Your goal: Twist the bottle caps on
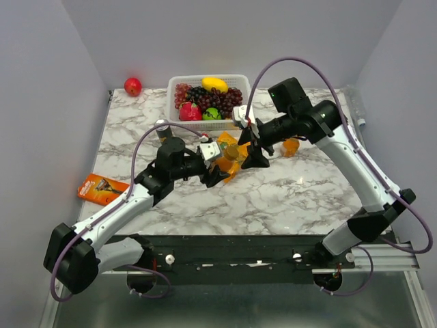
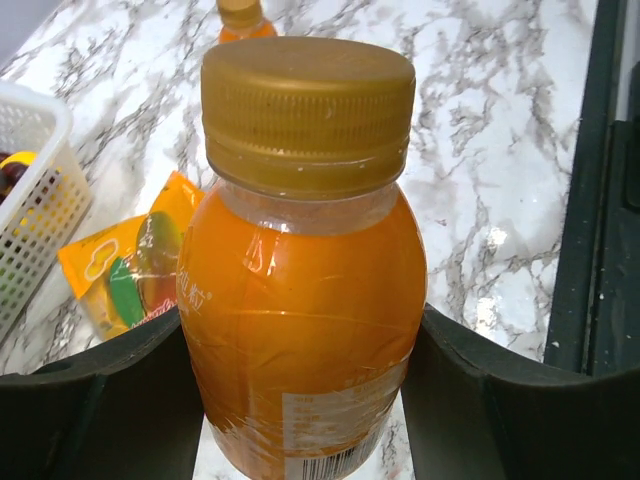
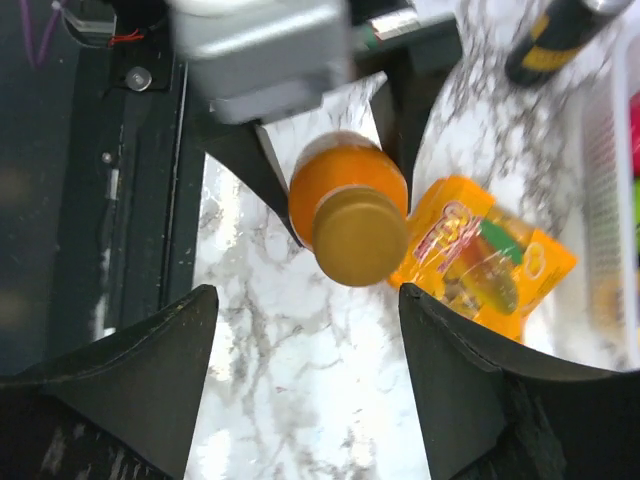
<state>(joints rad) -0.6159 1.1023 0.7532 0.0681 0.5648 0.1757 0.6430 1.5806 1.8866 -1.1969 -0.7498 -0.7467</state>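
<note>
Firmly, the left gripper (image 2: 300, 335) clamps its black fingers (image 2: 100, 410) on both sides of the small clear plastic bottle of orange juice (image 2: 300, 290), whose golden-orange round screw cap (image 2: 308, 110) sits on the neck. The right gripper (image 3: 305, 320) hangs spread wide, the cap between and beyond its fingers, touching neither. Farther back, the white plastic mesh basket (image 1: 198, 125) holds dark grapes (image 1: 205, 94), a yellow fruit (image 1: 214, 83), a red fruit (image 1: 190, 111) and a green fruit (image 1: 212, 113).

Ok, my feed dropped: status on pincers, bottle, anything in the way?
Left pincer shut on orange bottle, gold cap on it. Right pincer open, facing the cap, not touching. Snack packet beside bottle, not blocking.
</note>
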